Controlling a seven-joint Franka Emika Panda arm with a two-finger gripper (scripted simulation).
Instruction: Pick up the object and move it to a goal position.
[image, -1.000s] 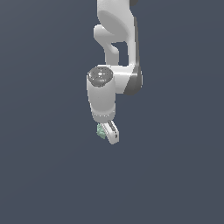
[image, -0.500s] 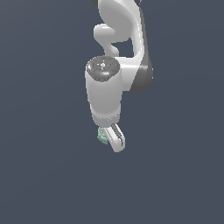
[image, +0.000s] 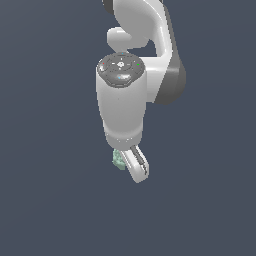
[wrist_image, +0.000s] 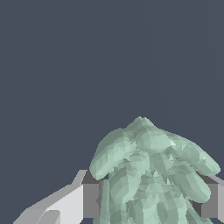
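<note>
Only a plain, dark slate-blue background (image: 45, 150) surrounds the scene in both views.

No room here at all, this is a bare simulated space: flat slate-grey fills both views with no walls, furniture or floor line. The white arm (image: 125, 95) renders smooth and plastic-clean, and the lumpy mint-green object (wrist_image: 153, 175) shows faceted, computer-drawn surfaces.
</note>
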